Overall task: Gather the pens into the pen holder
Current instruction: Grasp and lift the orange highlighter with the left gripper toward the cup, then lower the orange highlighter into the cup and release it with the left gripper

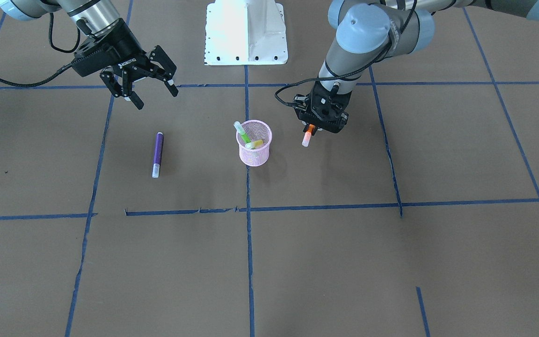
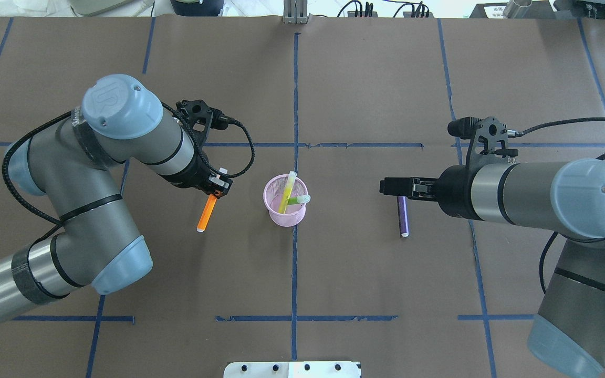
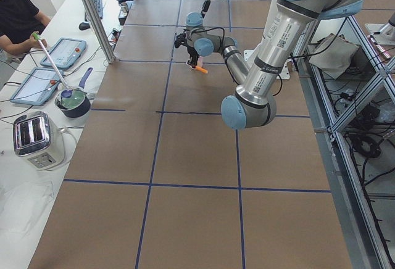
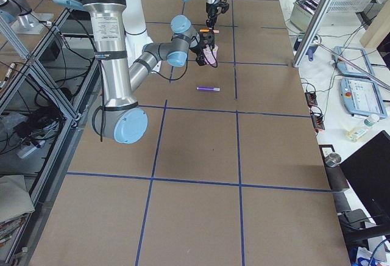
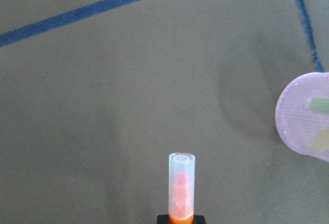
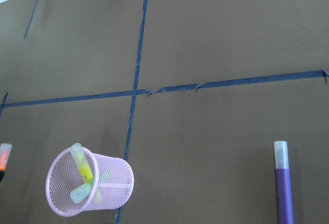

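The pink mesh pen holder [image 1: 254, 150] [image 2: 285, 216] stands upright at the table's middle. A green pen [image 1: 242, 133] and a yellowish pen [image 1: 255, 143] lean inside it. My left gripper [image 1: 310, 132] [image 2: 217, 190] is shut on the orange pen [image 2: 207, 212] [image 5: 181, 188]. It holds the pen above the table beside the holder, pale end toward the front. The purple pen [image 1: 157, 154] [image 2: 402, 216] [image 6: 284, 183] lies flat on the table on the holder's other side. My right gripper [image 1: 156, 97] is open and empty, above and behind the purple pen.
The white robot base plate [image 1: 246, 32] sits behind the holder. Blue tape lines [image 1: 248, 243] cross the brown table. In the exterior left view a side bench holds a toaster [image 3: 34, 138] and a pot [image 3: 73, 101], and an operator [image 3: 18, 19] sits there.
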`<state>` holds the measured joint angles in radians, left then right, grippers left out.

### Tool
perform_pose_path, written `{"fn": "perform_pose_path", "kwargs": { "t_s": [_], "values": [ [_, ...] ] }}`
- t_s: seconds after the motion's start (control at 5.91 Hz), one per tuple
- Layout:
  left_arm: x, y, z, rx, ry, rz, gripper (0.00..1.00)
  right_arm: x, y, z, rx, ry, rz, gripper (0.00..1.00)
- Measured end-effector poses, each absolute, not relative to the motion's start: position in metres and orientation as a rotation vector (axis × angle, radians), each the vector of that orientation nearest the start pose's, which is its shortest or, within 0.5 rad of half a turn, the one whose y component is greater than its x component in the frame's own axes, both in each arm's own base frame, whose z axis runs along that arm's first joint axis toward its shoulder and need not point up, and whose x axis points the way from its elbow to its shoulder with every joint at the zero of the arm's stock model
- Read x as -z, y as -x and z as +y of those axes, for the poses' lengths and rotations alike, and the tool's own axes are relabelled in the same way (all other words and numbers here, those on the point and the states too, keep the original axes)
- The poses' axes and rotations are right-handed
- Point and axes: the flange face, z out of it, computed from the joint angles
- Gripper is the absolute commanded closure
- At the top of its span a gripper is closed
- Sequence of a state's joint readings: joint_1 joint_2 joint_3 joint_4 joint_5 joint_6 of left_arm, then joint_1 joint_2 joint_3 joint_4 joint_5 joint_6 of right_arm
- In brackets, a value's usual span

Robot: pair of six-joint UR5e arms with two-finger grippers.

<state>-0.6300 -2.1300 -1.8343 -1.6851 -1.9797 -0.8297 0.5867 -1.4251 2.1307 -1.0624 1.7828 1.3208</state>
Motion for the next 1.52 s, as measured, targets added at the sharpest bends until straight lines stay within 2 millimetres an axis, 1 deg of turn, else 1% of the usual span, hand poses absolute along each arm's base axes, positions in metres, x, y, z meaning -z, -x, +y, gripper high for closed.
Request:
{"fn": "perform_pose_path", "kwargs": {
  "t_s": [0.17,0.34,0.51,0.68,0.85,1.01,1.18,1.35,1.52],
  "values": [
    [-0.175,-0.443,-0.445,-0.205,-0.407,1.005,1.00,-0.275,0.331,-0.374,-0.157,-0.271,-1.186,0.00],
    [-0.144,-0.443,-0.445,-0.087,-0.555,1.041,1.00,-0.280,0.327,-0.380,-0.155,-0.242,-1.185,0.00],
    [-0.123,-0.454,-0.433,0.018,-0.692,1.068,1.00,-0.282,0.326,-0.383,-0.154,-0.231,-1.182,0.00],
    [-0.119,-0.472,-0.413,0.094,-0.775,1.082,1.00,-0.284,0.327,-0.384,-0.154,-0.228,-1.179,0.00],
    [-0.132,-0.491,-0.392,0.141,-0.817,1.073,1.00,-0.286,0.328,-0.385,-0.156,-0.227,-1.176,0.00],
    [-0.147,-0.504,-0.377,0.160,-0.842,1.069,1.00,-0.287,0.329,-0.386,-0.157,-0.228,-1.175,0.00],
    [-0.157,-0.516,-0.370,0.171,-0.859,1.065,0.95,-0.287,0.330,-0.387,-0.158,-0.228,-1.173,0.00],
    [-0.165,-0.524,-0.369,0.174,-0.862,1.053,0.83,-0.288,0.331,-0.387,-0.157,-0.225,-1.172,0.00],
    [-0.170,-0.528,-0.369,0.173,-0.862,1.045,0.01,-0.288,0.331,-0.387,-0.156,-0.224,-1.172,0.00]
  ]
}}
